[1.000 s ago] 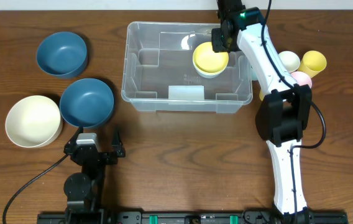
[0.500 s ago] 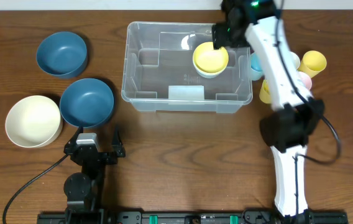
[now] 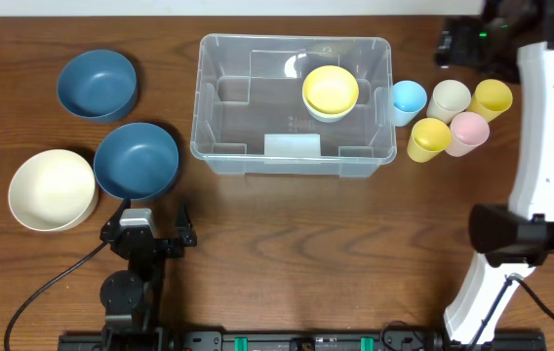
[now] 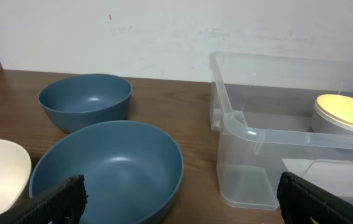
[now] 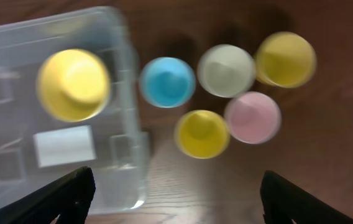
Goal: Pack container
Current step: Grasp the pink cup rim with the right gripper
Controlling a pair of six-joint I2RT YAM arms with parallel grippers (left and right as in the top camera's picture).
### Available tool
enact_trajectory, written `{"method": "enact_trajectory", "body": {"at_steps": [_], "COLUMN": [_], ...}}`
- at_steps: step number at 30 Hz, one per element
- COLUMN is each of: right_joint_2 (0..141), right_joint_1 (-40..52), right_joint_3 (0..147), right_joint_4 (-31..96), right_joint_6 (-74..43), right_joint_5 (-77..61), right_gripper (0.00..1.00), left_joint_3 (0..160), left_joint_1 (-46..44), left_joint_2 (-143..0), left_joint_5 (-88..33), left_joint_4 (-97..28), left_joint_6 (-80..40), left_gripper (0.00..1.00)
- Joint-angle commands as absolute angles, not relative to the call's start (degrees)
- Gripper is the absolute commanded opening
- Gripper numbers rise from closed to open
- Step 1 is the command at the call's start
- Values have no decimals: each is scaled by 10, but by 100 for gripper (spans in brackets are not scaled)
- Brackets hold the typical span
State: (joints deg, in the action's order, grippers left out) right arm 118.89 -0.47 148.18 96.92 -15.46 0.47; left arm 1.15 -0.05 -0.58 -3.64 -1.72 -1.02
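Right end effector [image 5: 176, 186] spread, empty, above the cups [image 5: 226, 70] (five, tightly clustered) right of the container [image 3: 238, 127], which sits centre-far on the worktop [image 3: 287, 224]. Left end effector [image 4: 183, 199] spread, idle. Risk: descending this wide on one cup may topple neighbours. A second ago the right one stood over the yellow bowl [image 3: 331, 91] inside the container.
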Motion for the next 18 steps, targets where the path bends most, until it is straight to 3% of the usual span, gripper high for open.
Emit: {"method": "enact_trajectory", "body": {"at_steps": [1, 11, 18], "right_joint_2": [1188, 1173, 1173], "right_joint_1": [-57, -215, -243], "right_joint_3": [1453, 1268, 1177], "right_joint_4": [973, 955, 882], "right_joint_6": [-169, -171, -170], "right_joint_5": [-25, -28, -32], "right_gripper": [86, 85, 79], "left_joint_3": [2, 2, 2], "left_joint_1": [1, 1, 1], "left_joint_2": [-2, -2, -2], "left_joint_5": [-39, -39, -39], "left_joint_4": [-38, -38, -38], "left_joint_6": [-2, -2, -2], "left_gripper": [98, 98, 98]}}
